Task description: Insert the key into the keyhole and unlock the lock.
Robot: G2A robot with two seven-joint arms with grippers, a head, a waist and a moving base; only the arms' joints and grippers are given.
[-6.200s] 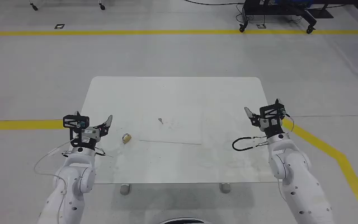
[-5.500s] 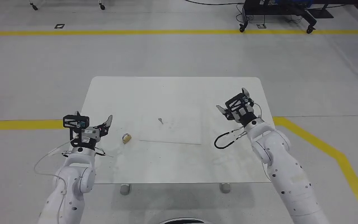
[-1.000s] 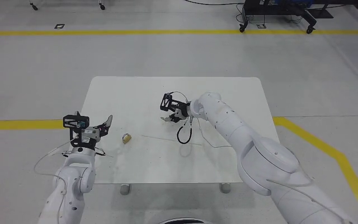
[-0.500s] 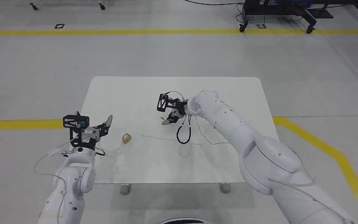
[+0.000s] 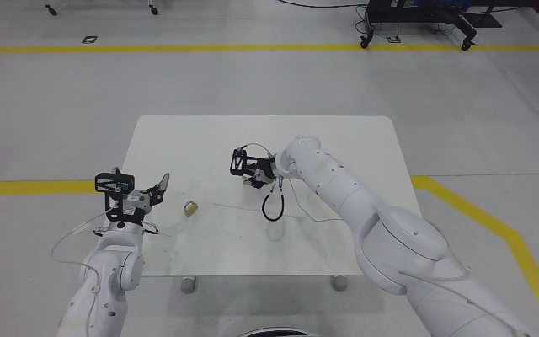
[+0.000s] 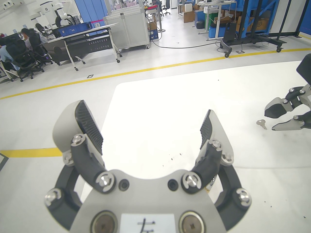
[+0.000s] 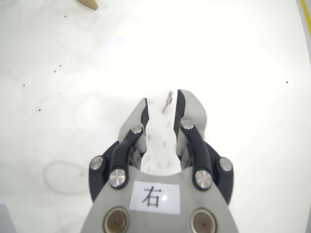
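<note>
Right gripper (image 7: 162, 96) swung in from white table (image 5: 337, 143) edge; jaws open, straddling small flat silver key (image 7: 167, 103) mid-table. Left gripper (image 6: 145, 124) open, empty, near brass padlock (image 5: 191, 207). Risk: off-centre key skids as jaws close.

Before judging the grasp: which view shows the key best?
Right wrist view: the key lies between the right gripper's open fingers. The left wrist view shows it small, far off; in the top view it is too small to tell.
</note>
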